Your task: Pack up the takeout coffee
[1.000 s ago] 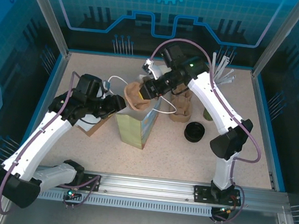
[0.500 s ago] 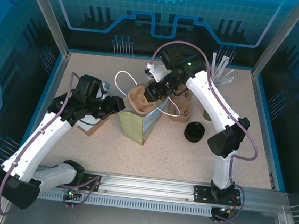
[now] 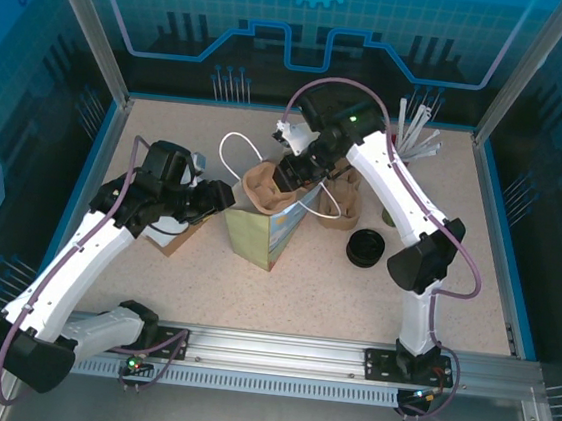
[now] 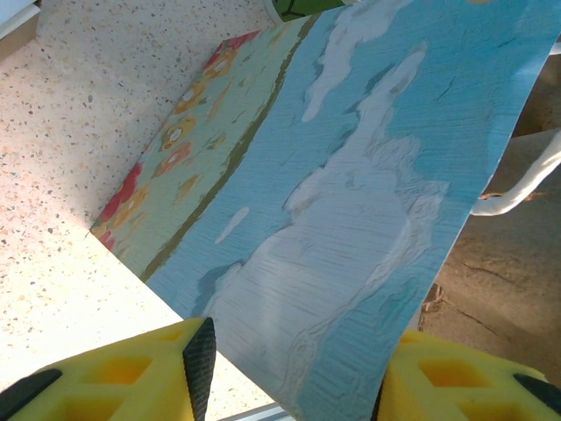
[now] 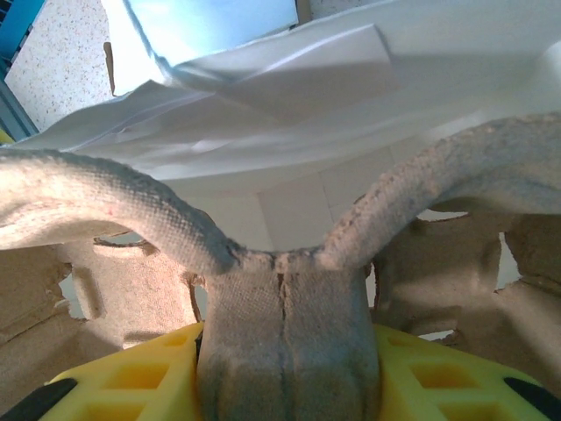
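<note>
On your left, the left gripper sits at the near-left top corner of the tall paper bag printed with blue sky and white clouds, which stands upright on the speckled beige table. In the left wrist view its yellow fingers stand about half apart with the bag's blue panel filling the gap between them. You cannot tell whether they pinch it.

At the bag's open mouth a brown moulded-pulp cup carrier rests tilted, with the bag's white cord handle looping up behind it. The right gripper has hold of this carrier. In the right wrist view its yellow fingers are closed snugly on either side of the carrier's central stem.

Further right stands a stack of more pulp carriers, then a stack of round black plastic lids. Just beyond, a sliver of olive green peeks out beside the right arm. Whether that is the takeout coffee, you cannot tell.
</note>
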{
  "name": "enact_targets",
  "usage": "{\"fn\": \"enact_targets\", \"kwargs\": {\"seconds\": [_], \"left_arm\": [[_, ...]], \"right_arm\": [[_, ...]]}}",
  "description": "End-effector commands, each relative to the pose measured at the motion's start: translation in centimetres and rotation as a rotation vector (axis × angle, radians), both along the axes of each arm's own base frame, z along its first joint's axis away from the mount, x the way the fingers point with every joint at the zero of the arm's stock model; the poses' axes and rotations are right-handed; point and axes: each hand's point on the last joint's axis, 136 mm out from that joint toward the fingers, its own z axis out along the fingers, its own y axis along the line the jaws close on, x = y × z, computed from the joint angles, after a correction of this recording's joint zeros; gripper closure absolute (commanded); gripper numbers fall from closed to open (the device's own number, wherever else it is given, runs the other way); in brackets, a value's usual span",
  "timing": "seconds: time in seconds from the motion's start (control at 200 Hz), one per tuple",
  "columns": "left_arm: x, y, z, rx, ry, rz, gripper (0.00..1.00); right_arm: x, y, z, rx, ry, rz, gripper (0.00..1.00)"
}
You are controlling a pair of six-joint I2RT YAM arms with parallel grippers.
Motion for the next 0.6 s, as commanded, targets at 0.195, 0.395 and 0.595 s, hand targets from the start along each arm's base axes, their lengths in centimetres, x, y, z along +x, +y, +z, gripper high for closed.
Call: {"fn": "enact_targets", "kwargs": {"seconds": [0.195, 0.395, 0.595], "left_arm": [[-0.5, -0.6, 0.0, -0.041, 0.001, -0.032, 0.53], [-0.6, -0.8, 0.2, -0.046, -0.008, -0.043, 0.53], [-0.5, -0.4, 0.1, -0.031, -0.008, -0.02, 0.55]], "right_arm": [[0.0, 0.8, -0.1, 0.03, 0.06, -0.052, 0.58], [0.5, 0.6, -0.3, 0.017, 0.046, -0.069, 0.58], [0.3, -0.4, -1.2, -0.071, 0.008, -0.041, 0.58]]}}
